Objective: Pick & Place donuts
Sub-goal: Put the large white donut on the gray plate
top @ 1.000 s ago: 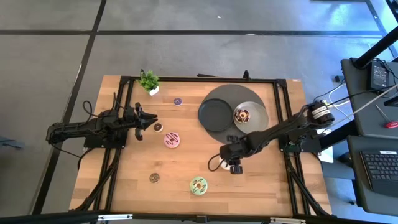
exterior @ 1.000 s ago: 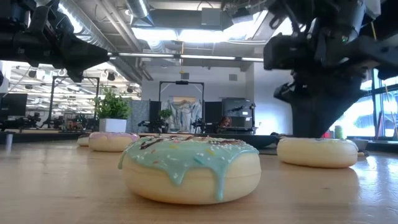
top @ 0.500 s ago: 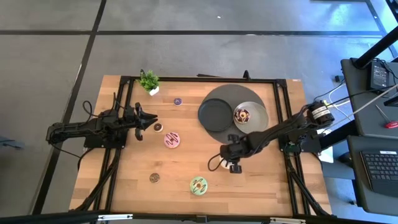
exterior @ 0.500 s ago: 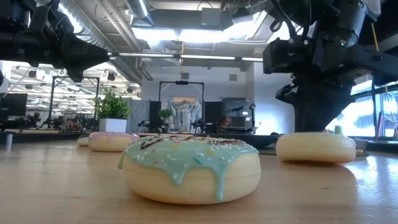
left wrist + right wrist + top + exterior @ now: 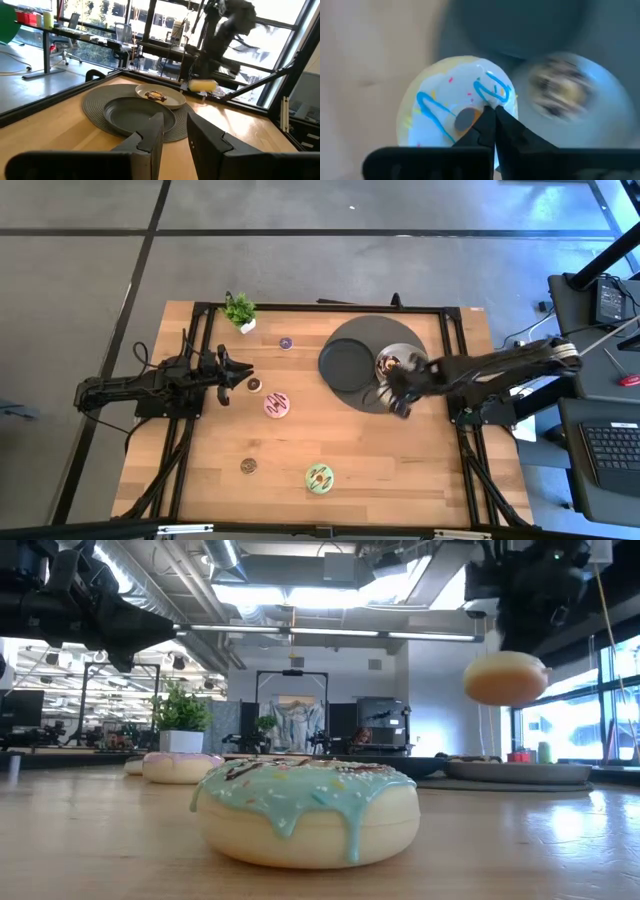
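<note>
My right gripper [image 5: 399,400] is shut on a cream donut with white icing and blue squiggles [image 5: 455,112]. It hangs in the air [image 5: 505,678] over the near edge of the round grey mat [image 5: 375,395]. A chocolate donut [image 5: 389,365] lies on a light plate, beside a dark plate [image 5: 346,364]. On the table lie a pink donut [image 5: 277,404], a green donut [image 5: 319,477] and small ones [image 5: 254,384] [image 5: 286,342] [image 5: 247,466]. My left gripper [image 5: 173,131] waits open at the table's left, holding nothing. My right gripper grips the cream donut's ring beside its hole [image 5: 481,102]; the fingertips [image 5: 487,120] meet there, coming from above and pointing down. The fingers hide how the ring sits between them. The donut hangs roughly level below the gripper, lifted clear of the table.
A small potted plant [image 5: 240,310] stands at the far left corner. The table's black frame rails [image 5: 460,370] run along its edges. Bare wood lies between the pink donut and the mat.
My right gripper has shut on the cream donut near the table's middle and lifted it clear. It has carried the donut up and toward the far right, to the edge of the grey mat.
</note>
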`<state>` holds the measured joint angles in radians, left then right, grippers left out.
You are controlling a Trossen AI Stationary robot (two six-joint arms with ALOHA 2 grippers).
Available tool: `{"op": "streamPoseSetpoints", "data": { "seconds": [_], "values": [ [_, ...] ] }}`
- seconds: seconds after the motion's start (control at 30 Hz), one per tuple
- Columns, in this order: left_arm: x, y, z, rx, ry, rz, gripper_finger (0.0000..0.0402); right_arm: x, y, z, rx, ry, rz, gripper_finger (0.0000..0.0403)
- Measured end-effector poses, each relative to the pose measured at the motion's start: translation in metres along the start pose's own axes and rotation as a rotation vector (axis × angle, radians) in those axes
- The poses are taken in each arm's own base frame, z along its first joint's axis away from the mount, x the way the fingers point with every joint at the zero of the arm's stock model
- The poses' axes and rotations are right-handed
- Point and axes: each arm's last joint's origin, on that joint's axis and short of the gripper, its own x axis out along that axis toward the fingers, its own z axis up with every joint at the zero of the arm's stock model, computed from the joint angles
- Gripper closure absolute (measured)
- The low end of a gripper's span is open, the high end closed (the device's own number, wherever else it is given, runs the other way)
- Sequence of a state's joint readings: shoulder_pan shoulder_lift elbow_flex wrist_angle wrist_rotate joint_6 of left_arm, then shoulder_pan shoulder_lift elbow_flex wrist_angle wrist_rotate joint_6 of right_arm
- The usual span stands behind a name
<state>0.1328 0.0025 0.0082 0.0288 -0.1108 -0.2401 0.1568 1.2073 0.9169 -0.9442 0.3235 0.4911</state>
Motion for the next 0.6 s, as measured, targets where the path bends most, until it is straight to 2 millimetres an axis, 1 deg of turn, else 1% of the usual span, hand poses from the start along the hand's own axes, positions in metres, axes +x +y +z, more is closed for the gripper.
{"op": "streamPoseSetpoints", "data": {
  "seconds": [0.1,0.2,0.27,0.47,0.6],
  "values": [
    [0.0,0.0,0.0,0.0,0.0,0.0,0.0319,-0.008,-0.024,-0.01,0.13,0.006,-0.123,0.0399],
    [0.0,0.0,0.0,0.0,0.0,0.002,0.0319,-0.004,-0.042,-0.018,0.235,0.021,-0.21,0.0399],
    [0.0,0.0,0.0,0.0,-0.001,0.003,0.0318,0.005,-0.051,-0.025,0.271,0.051,-0.244,0.0399],
    [0.0,0.0,0.0,0.0,-0.002,0.004,0.0319,0.042,-0.07,-0.045,0.353,0.11,-0.306,0.0399],
    [0.0,0.0,0.0,0.0,-0.003,0.007,0.0318,0.053,-0.081,-0.05,0.397,0.122,-0.338,0.0399]
  ]
}}
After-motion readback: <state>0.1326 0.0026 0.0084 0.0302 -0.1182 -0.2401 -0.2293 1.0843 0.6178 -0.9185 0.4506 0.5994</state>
